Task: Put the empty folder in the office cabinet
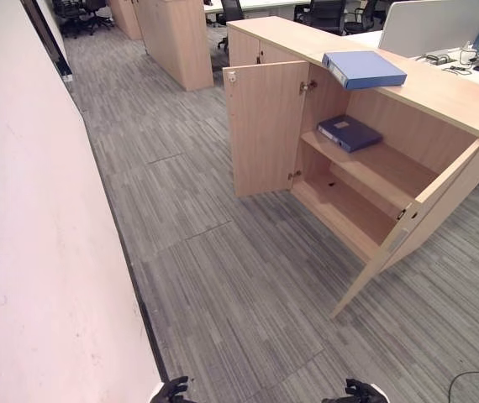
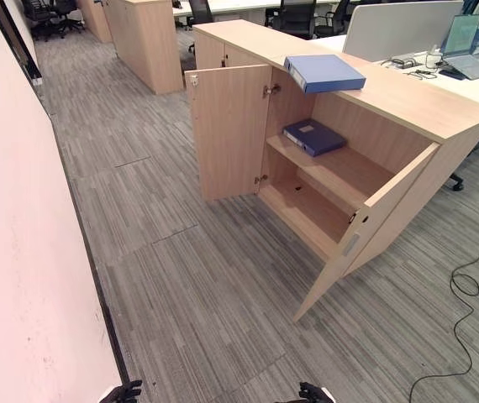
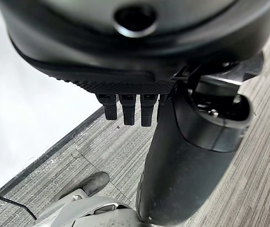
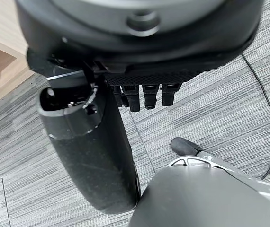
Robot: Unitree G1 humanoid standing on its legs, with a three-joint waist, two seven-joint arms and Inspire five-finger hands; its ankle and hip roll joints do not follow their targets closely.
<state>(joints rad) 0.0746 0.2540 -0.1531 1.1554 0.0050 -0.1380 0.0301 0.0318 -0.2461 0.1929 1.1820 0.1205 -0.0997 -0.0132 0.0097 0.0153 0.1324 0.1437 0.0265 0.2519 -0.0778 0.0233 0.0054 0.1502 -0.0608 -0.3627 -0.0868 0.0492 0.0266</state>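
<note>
The office cabinet [image 1: 441, 101] is standing at the far right of the carpeted floor [image 1: 223, 277] with both doors swung wide. The left door [image 1: 265, 126] is hanging open toward the near left and the right door [image 1: 412, 222] is angling out toward the near left. Inside, a dark blue folder [image 1: 350, 132] is lying flat on the upper shelf [image 1: 374, 164], toward its far end, while the bottom shelf [image 1: 340, 210] is holding nothing. A lighter blue folder [image 1: 363, 69] is lying flat on the cabinet's top, just above the opening.

Beyond the cabinet on the far right, a desk [image 2: 475, 80] is carrying a laptop [image 2: 462, 50] behind a grey divider screen [image 2: 395, 29]. Office chairs [image 1: 323, 13] and more wooden cabinets [image 1: 172, 38] are standing farther back. A pale wall [image 1: 29, 235] is running down the left side.

The left hand [image 1: 172, 389] and the right hand [image 1: 359, 391] are hanging low at the near edge, well apart from the cabinet. In the wrist views each hand's fingers [image 3: 128, 109] are pointing straight down, relaxed and holding nothing.
</note>
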